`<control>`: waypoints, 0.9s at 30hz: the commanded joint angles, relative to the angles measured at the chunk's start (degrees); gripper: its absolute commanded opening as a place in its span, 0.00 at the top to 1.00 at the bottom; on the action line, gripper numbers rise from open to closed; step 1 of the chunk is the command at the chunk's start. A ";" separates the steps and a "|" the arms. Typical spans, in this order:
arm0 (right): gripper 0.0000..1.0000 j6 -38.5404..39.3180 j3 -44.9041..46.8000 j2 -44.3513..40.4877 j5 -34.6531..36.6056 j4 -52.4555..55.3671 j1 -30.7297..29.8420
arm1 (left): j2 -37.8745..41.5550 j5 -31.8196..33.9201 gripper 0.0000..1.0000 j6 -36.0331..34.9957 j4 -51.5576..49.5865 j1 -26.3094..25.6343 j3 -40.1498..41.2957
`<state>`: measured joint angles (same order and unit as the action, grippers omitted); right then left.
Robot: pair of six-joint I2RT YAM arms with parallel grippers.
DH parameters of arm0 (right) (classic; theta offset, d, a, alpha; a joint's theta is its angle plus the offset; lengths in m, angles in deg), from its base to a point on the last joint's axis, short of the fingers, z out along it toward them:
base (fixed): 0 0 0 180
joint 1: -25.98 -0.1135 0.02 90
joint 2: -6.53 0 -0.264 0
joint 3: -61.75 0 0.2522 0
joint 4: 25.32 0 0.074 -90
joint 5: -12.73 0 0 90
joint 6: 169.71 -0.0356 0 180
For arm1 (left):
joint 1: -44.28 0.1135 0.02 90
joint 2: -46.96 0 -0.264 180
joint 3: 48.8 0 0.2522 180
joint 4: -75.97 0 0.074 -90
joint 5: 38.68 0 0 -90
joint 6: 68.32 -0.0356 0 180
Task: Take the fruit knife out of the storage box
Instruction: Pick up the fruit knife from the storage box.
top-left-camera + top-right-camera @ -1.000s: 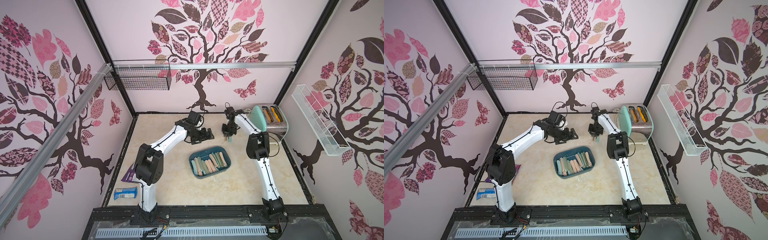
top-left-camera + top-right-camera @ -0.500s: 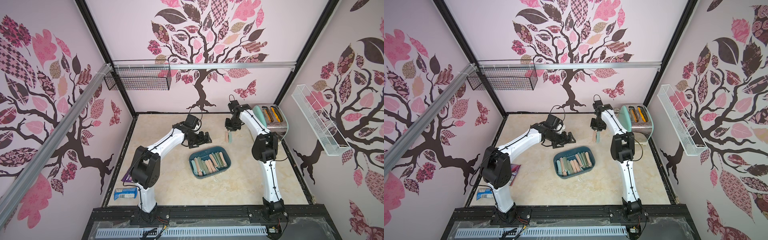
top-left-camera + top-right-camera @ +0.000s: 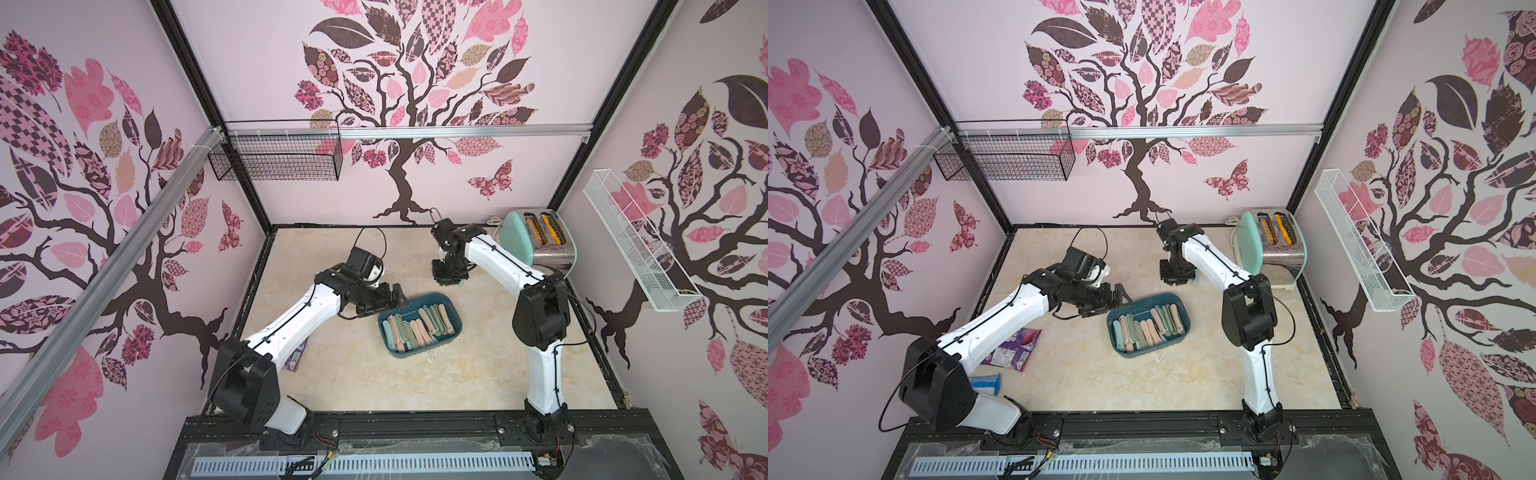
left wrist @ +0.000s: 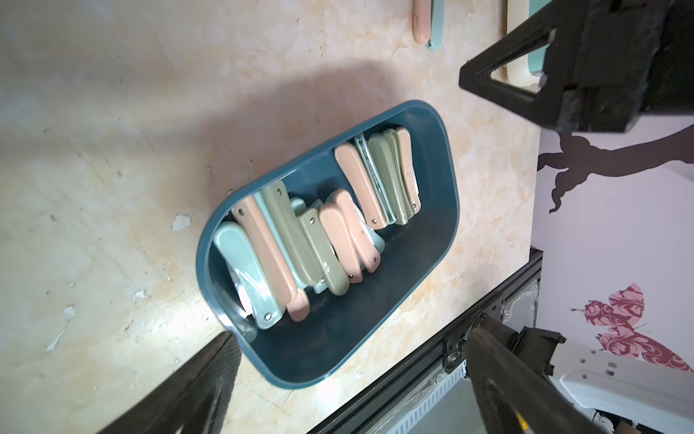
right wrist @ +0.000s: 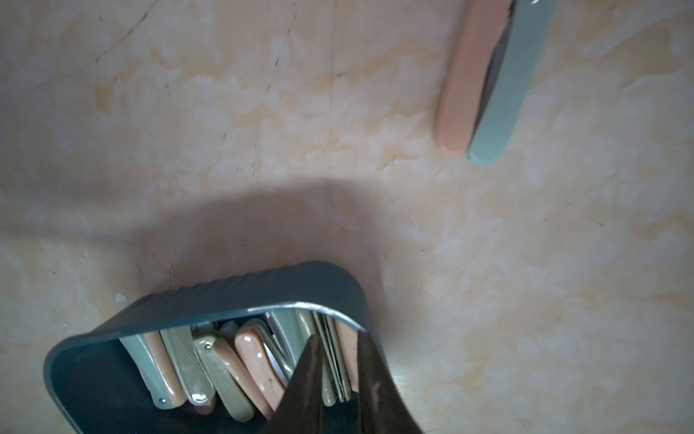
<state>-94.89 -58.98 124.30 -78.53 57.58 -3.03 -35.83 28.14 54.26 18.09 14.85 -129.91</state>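
Note:
The storage box is a dark teal tub in the middle of the table, also seen in a top view. Several folded fruit knives with pink, green and pale teal handles lie inside it. My left gripper stands wide open beside the box's far left corner; in its wrist view the fingers straddle one end of the box. My right gripper hangs over the table behind the box. Its fingers are nearly together and hold nothing. Two knives, one pink and one teal, lie side by side on the table.
A mint and chrome toaster stands at the back right. A purple snack packet and a blue packet lie at the front left. A black wire basket and a white one hang on the walls.
My left gripper has swung nearer to the box's far left corner. My right gripper has come nearer, towards the box's far side.

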 commanded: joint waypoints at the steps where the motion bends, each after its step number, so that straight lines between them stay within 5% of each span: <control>1: 0.79 1.03 3.63 -2.88 1.88 -1.18 -2.59 | 4.44 1.71 0.02 -1.56 -2.70 0.07 3.72; 10: 0.78 3.69 7.70 -1.98 5.10 -1.56 -8.28 | 12.23 2.70 0.02 -1.39 -4.88 0.08 10.17; 27: 0.76 5.16 2.99 4.86 5.08 -1.29 -10.45 | 12.21 2.88 0.02 -2.52 -6.07 0.10 10.64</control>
<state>-90.52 -53.80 128.45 -74.01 56.20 -12.84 -23.89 30.50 52.94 12.74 14.83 -119.88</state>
